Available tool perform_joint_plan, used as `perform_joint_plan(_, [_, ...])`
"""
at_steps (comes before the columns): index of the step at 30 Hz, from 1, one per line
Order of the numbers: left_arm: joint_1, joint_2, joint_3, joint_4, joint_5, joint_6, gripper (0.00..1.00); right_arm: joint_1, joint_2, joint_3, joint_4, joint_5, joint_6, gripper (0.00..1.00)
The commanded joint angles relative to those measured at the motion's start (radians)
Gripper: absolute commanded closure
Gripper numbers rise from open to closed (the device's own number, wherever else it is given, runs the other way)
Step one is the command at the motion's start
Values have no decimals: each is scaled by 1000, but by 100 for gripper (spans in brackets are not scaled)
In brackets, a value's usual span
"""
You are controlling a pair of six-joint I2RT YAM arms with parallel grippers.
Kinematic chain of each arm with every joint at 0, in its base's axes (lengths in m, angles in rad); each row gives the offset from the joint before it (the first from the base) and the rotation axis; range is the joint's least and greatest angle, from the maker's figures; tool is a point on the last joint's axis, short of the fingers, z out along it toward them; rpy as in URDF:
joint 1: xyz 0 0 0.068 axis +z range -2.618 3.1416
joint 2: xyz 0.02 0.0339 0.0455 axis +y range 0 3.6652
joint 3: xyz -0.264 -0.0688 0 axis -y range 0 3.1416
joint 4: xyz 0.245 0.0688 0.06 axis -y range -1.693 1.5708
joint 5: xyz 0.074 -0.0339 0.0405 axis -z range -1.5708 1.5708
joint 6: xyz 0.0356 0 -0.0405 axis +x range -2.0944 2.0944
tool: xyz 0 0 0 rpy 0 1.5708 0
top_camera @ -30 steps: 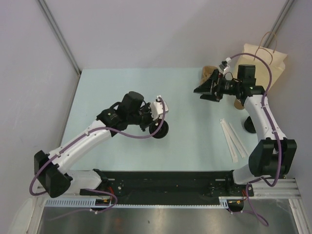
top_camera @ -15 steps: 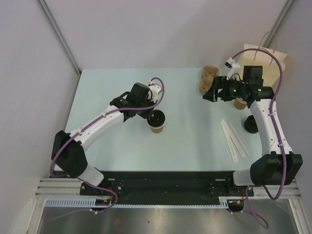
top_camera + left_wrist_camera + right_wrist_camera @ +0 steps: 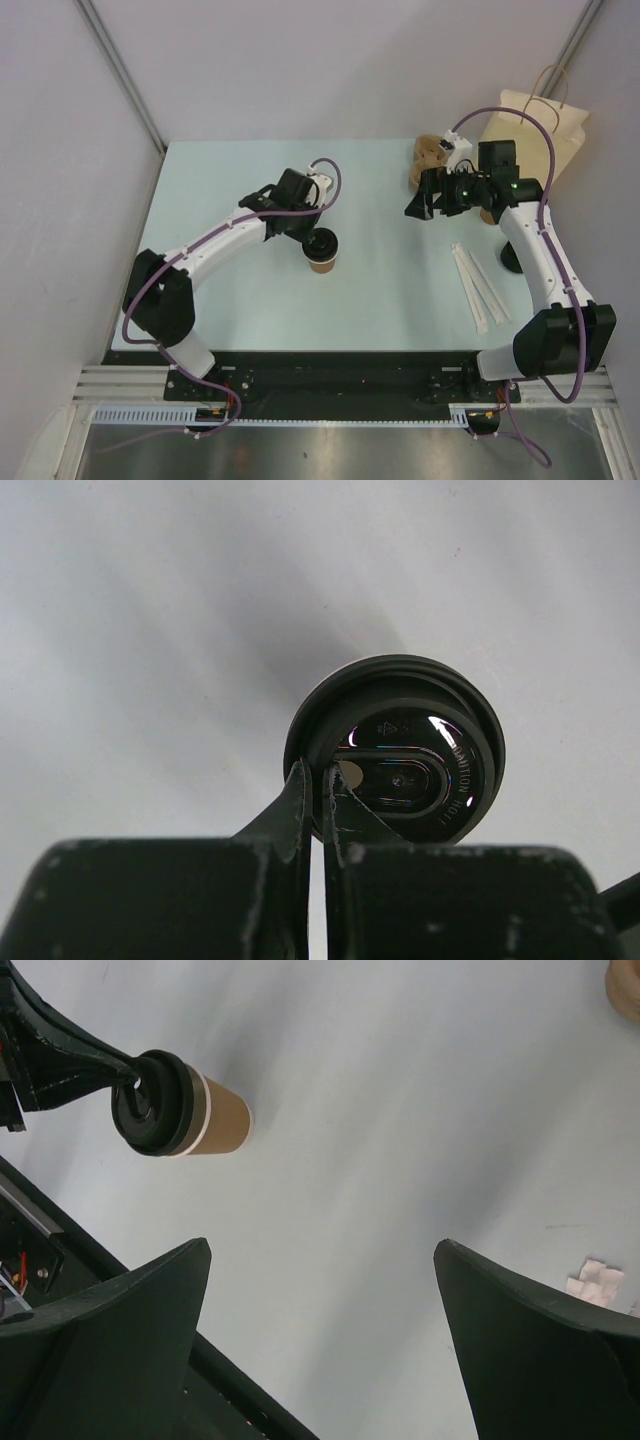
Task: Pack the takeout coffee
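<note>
The takeout coffee cup (image 3: 322,264), brown kraft paper with a black lid (image 3: 324,243), stands upright in the middle of the table. My left gripper (image 3: 311,238) is shut on the back left rim of the lid. In the left wrist view its fingers (image 3: 300,800) pinch the lid's edge (image 3: 470,742) from above. My right gripper (image 3: 417,199) is open and empty, above the table to the right of the cup. In the right wrist view the cup (image 3: 222,1120) shows at upper left, far beyond my spread right gripper (image 3: 322,1245).
A tan paper bag (image 3: 540,125) with twisted handles stands at the back right corner. Brown paper items (image 3: 428,158) lie behind the right gripper. A second brown cup (image 3: 490,214) and a black lid (image 3: 512,263) sit by the right arm. White wrapped straws (image 3: 478,285) lie front right.
The left arm has swung its elbow inward and brought the black lid onto the cup, where it stays gripped. The right gripper has shifted slightly right and toward me, still open.
</note>
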Motion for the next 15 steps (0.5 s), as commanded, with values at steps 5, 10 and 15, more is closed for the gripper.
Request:
perform_joint_plan(5, [-7, 33, 47, 7, -9, -26, 100, 2, -45, -9, 5, 27, -45, 0])
perform_joint_plan(10, [-9, 43, 47, 5, -9, -26, 100, -1, -46, -10, 5, 26, -48, 0])
perform_joint_plan(15, [-13, 50, 41, 4, -9, -23, 96, -2, -46, -10, 5, 27, -54, 0])
